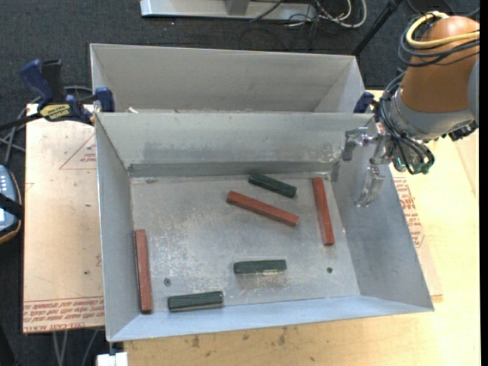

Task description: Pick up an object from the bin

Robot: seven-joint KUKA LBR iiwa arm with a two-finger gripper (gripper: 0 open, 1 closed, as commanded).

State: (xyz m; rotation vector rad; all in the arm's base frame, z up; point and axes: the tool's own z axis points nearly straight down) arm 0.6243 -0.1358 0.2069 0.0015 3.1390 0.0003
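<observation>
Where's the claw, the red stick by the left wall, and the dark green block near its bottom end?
claw [362, 174]: camera view, on its metal lower end.
red stick [142, 271]: camera view, middle of its length.
dark green block [195, 301]: camera view, middle of its top face.

Grey metal bin; six pieces lie on its floor. Red bar along the left wall, second red bar slanting at centre, third red bar beside the right wall. Dark block behind centre, second dark block before centre, third dark block at front edge.
</observation>
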